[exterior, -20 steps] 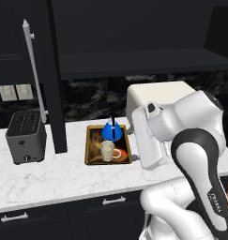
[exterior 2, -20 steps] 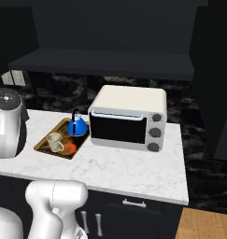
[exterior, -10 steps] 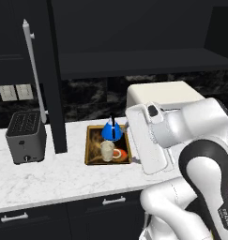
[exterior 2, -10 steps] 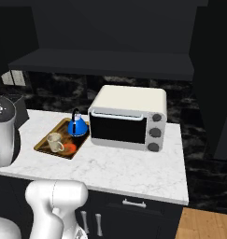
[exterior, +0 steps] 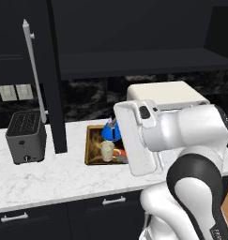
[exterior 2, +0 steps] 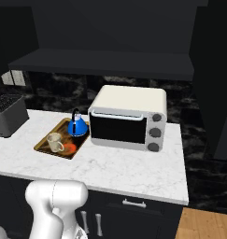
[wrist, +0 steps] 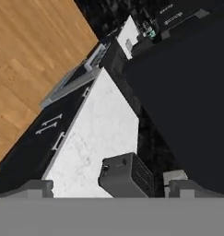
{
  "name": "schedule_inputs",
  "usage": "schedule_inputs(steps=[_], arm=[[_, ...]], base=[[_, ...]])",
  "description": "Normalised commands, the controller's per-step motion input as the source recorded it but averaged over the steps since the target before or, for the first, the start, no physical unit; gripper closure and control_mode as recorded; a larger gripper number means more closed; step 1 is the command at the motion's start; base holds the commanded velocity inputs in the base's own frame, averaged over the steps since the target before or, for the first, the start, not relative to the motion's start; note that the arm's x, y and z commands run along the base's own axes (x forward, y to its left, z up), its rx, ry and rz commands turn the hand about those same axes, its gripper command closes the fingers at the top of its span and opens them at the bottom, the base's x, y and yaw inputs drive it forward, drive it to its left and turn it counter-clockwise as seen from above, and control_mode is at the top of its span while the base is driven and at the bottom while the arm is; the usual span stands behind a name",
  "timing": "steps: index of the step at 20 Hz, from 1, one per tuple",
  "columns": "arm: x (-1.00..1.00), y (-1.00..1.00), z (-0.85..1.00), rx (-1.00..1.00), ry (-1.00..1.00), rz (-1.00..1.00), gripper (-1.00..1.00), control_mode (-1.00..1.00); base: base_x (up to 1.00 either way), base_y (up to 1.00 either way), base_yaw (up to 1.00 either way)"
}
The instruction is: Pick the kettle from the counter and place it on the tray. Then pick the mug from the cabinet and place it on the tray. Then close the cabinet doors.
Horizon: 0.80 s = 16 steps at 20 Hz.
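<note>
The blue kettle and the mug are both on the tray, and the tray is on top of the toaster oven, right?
Not quite. The kettle and mug are on the tray, but the tray lies on the counter beside the oven, as the right base view shows.

On the counter (exterior 2: 133,163) in the right base view, the tray (exterior 2: 44,142) sits left of centre, with the mug (exterior 2: 54,142) in front on it and the kettle (exterior 2: 77,126) behind. Just right stands the oven (exterior 2: 129,116); the toaster (exterior 2: 7,114) sits at the far left.
</note>
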Motion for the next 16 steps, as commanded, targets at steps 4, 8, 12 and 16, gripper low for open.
schedule_inputs(steps=[4, 8, 12, 16], arm=[[-0.25, 0.43, 0.3, 0.0, -0.3, 0.0, -1.0, -1.0], [-0.27, 0.51, 0.22, -0.01, -0.28, 0.0, -1.0, -1.0], [-0.33, 0.51, 0.19, -0.03, -0.24, 0.0, -1.0, -1.0], [-0.15, 0.55, 0.13, -0.1, -0.05, 0.0, -1.0, -1.0]], base=[[0.0, 0.0, 0.0], [0.0, 0.0, 0.0], [0.0, 0.0, 0.0], [0.0, 0.0, 0.0]])
